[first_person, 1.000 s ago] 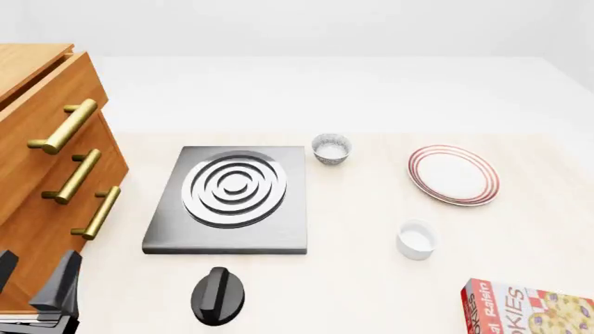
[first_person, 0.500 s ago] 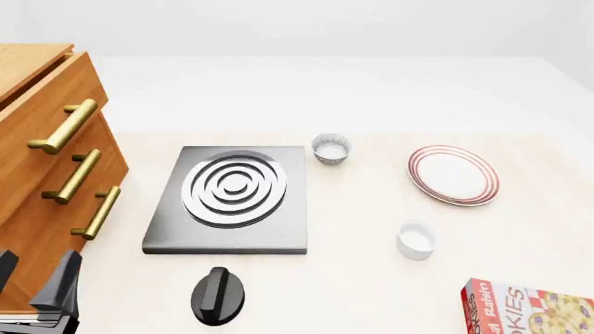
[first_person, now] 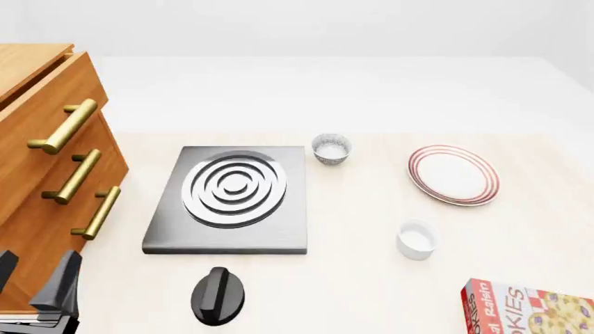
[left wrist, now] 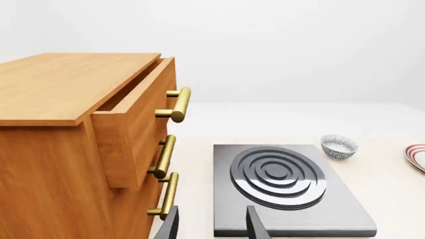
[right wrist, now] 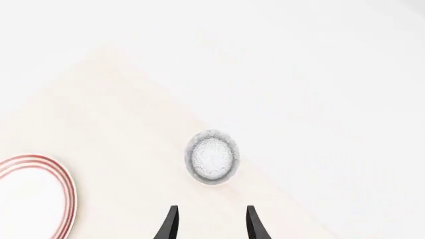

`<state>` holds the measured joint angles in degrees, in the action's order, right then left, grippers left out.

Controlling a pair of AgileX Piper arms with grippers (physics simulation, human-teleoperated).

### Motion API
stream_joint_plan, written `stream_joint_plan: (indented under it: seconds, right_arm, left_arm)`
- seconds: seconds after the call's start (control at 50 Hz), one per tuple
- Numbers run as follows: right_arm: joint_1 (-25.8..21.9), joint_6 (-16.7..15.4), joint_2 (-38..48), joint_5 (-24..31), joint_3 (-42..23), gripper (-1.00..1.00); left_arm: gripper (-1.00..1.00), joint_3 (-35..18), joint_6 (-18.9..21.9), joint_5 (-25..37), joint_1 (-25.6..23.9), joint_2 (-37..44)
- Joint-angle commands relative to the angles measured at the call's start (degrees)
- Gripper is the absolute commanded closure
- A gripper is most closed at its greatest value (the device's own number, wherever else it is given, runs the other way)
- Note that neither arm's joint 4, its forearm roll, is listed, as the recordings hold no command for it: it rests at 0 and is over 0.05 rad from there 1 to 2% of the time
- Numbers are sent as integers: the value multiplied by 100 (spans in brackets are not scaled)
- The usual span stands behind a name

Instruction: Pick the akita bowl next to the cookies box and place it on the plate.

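Observation:
In the right wrist view a small grey-patterned akita bowl (right wrist: 212, 157) sits upright near the table's edge, straight ahead of my open right gripper (right wrist: 211, 226) and well clear of its fingertips. The red-ringed plate (right wrist: 37, 196) lies off to one side of it. A look-alike bowl (first_person: 332, 148) stands beside the stove, left of the plate (first_person: 453, 174). The cookies box (first_person: 529, 309) lies at the front right corner. My left gripper (first_person: 33, 277) hangs open and empty at the front left, beside the drawers. The right gripper is outside the front view.
A grey stove plate (first_person: 232, 198) with concentric rings fills the middle left, with a black knob (first_person: 219, 296) in front of it. A wooden drawer cabinet (first_person: 46, 181) with brass handles stands at the left. A plain white cup (first_person: 416, 239) sits between plate and cookies box.

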<state>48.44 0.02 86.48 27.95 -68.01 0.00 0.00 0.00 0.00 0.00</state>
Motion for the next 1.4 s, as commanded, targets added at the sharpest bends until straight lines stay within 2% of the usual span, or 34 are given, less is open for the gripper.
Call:
stream_joint_plan:
  seconds: [0.02,0.14,0.24,0.54,0.8,1.4]
  right_arm:
    - [298,169,475,155,-478,-100]
    - [514,259,715,318,-846,-100]
    - [650,160,922,487,-1198,-100]
    - [773,347,1356,809,-1842,-100]
    - [811,283,1715,704,-1980,-100]
    - [581,221,2448,98,-1784,-100]
  left_arm:
    - [-100,0,0,0,0,0]
    - [-100,0,0,0,0,0]
    - [-100,0,0,0,0,0]
    - [-100,0,0,0,0,0]
    - [-100,0,0,0,0,0]
    - [-100,0,0,0,0,0]
